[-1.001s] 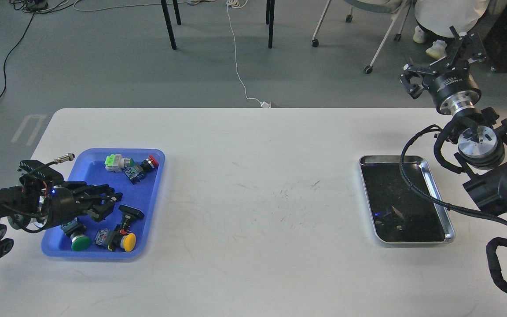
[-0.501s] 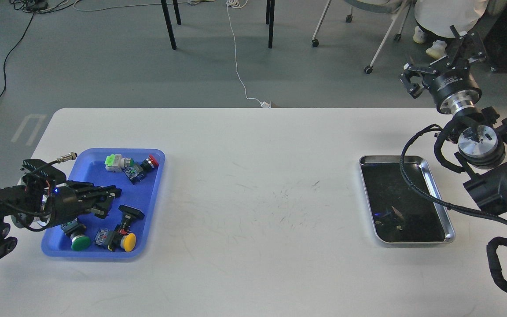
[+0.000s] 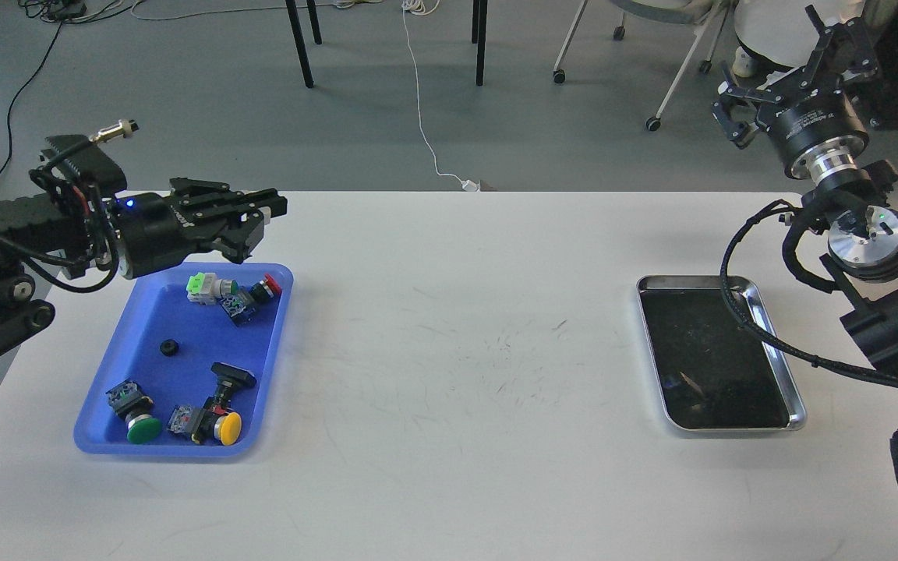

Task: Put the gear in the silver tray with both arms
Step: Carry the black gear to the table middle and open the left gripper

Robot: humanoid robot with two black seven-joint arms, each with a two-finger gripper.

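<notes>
A small black gear (image 3: 169,348) lay left behind in the blue tray (image 3: 271,348), far from the bare silver tray (image 3: 776,343), after the left hand (image 3: 250,220) rose, fingers nearly shut and empty; the right hand (image 3: 796,74) stayed open beyond the worktop (image 3: 457,351).

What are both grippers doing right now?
Left gripper: above the blue plastic tray, nearly shut.
Right gripper: fingers spread open, holding nothing.

blue tray (image 3: 277,327) | push-button switches (image 3: 219,425) inside | white table (image 3: 457,374)
</notes>
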